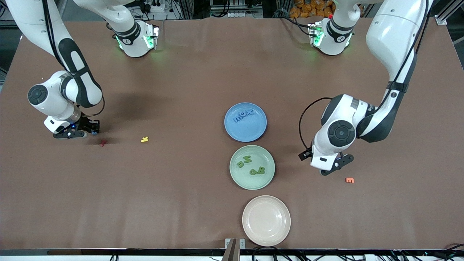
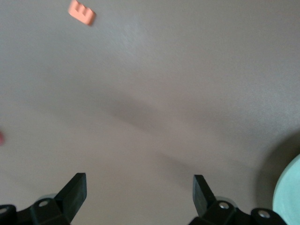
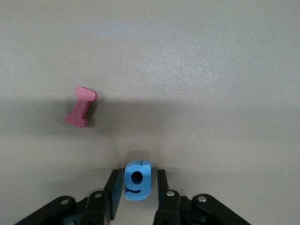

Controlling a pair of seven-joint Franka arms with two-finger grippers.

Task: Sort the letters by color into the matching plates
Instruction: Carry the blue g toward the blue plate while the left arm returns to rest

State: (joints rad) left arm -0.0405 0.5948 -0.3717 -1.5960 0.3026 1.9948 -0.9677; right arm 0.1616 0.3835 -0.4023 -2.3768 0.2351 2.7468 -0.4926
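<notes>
A blue letter g (image 3: 137, 180) lies on the table toward the right arm's end. My right gripper (image 3: 137, 173) (image 1: 90, 131) is down around it, open only a little: one pad touches the letter and a thin gap shows at the other. The blue plate (image 1: 250, 130) holds blue letters (image 1: 243, 116). The green plate (image 1: 246, 179), nearer the front camera, holds several green letters (image 1: 257, 170). My left gripper (image 1: 335, 168) (image 2: 139, 180) hangs open and empty over bare table beside the green plate (image 2: 291, 197).
A pink piece (image 3: 81, 107) (image 1: 103, 143) lies close to the right gripper, a yellow piece (image 1: 144, 139) a little farther toward the plates. An orange E (image 1: 349, 180) (image 2: 81, 12) lies near the left gripper. A cream plate (image 1: 266, 220) sits nearest the front camera.
</notes>
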